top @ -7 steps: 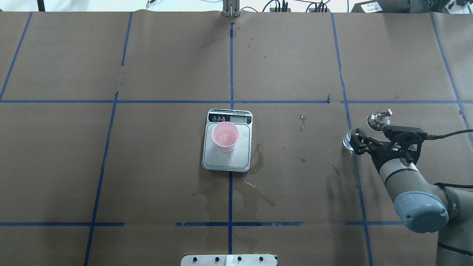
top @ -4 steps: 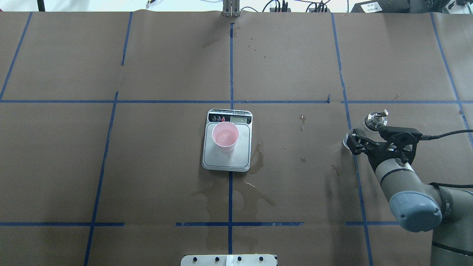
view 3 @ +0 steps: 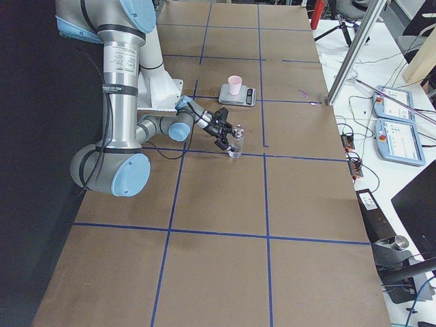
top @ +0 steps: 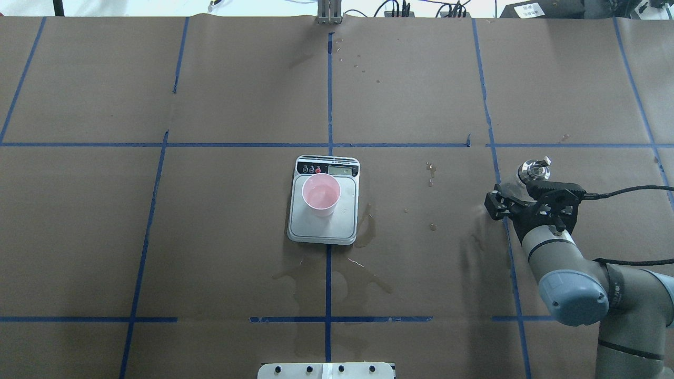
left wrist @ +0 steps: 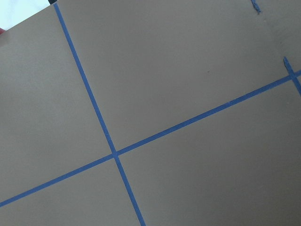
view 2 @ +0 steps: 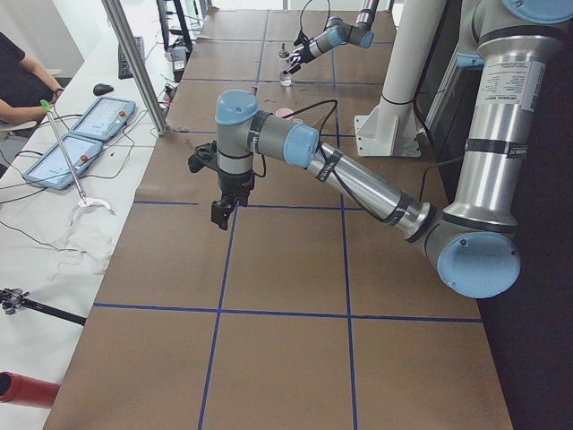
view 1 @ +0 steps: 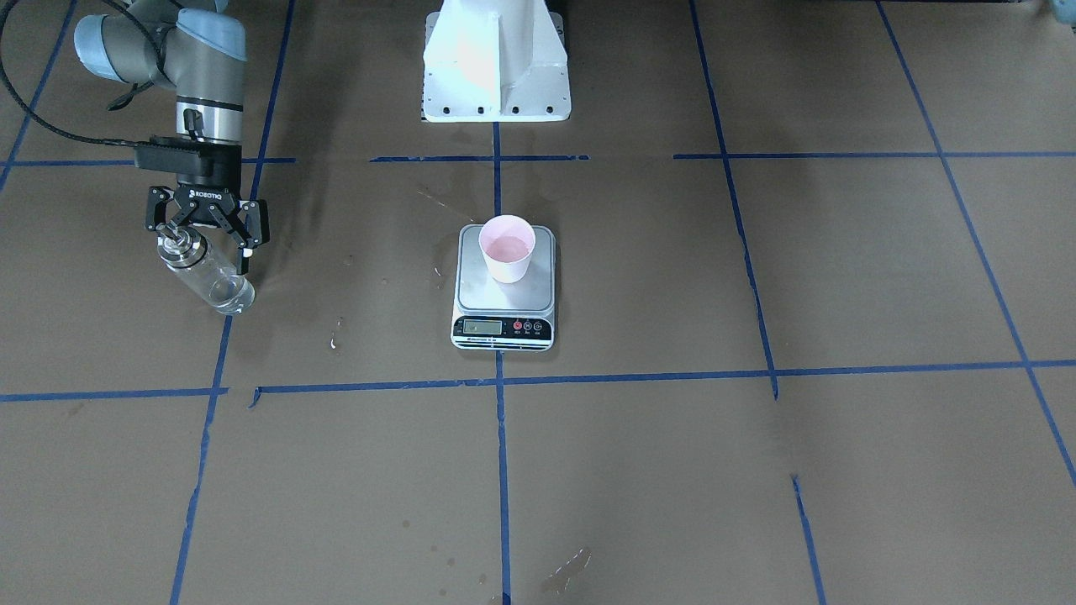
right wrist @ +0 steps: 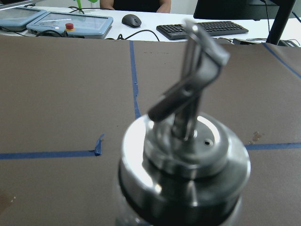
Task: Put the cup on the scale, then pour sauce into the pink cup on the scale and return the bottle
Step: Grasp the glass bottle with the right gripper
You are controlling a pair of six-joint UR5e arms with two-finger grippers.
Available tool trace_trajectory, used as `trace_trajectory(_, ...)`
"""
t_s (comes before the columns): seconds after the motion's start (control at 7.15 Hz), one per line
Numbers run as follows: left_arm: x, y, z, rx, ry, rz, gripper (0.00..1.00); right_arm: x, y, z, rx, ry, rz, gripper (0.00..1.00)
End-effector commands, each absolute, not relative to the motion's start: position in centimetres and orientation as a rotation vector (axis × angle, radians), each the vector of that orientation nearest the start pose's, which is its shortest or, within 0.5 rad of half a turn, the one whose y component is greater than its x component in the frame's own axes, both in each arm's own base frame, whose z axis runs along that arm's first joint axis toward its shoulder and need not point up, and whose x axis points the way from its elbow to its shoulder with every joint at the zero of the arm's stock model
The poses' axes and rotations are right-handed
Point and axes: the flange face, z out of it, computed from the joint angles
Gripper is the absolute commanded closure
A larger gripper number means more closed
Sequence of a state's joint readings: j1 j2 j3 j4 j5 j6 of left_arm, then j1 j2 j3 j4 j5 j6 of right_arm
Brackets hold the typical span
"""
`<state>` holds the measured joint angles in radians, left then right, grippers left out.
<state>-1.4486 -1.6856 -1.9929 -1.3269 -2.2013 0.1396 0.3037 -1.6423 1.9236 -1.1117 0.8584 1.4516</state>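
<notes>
Bottle (view 1: 214, 281) stands on the brown table (view 1: 756, 462) at the robot's right, the right gripper (view 1: 204, 242) spread wide at its clear body. Farther along, the pink cup (view 1: 508, 269) sits on the scale (view 1: 540, 290). The left gripper (view 2: 221, 210) hangs beyond; it is empty, but whether it is open or closed cannot be told.

Brown paper-covered table (top: 237, 79), blue tape grid (top: 329, 95), white side desk (right wrist: 150, 18) with keyboard (right wrist: 207, 28) and mouse (right wrist: 131, 20)

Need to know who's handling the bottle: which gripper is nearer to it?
Right. The right gripper is open right at the bottle's body. The left gripper hangs far off on the robot's left side.
</notes>
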Motion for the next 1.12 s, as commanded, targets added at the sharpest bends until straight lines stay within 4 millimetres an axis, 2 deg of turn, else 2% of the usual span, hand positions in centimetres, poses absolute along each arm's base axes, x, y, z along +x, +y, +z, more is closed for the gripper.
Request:
trace_trajectory(0.0, -1.31, -50.96, 43.16, 0.292, 0.626, 0.343, 0.0, -39.62, -33.25, 47.17, 0.821, -0.54, 0.43, 0.0)
trace_trajectory(0.42, -1.3, -50.98, 43.23, 0.29, 0.626, 0.341, 0.0, -40.25, -33.44, 46.38, 0.822, -0.556, 0.434, 0.01)
trace_trajectory(0.56, -1.31, -50.94, 43.31, 0.288, 0.626, 0.341, 0.0, -40.12, -33.47, 46.3, 0.822, -0.557, 0.436, 0.12)
trace_trajectory(0.98, -1.39, -50.89, 42.95, 0.296, 0.626, 0.34, 0.0, -39.96, -33.66, 46.3, 0.827, -0.55, 0.429, 0.12)
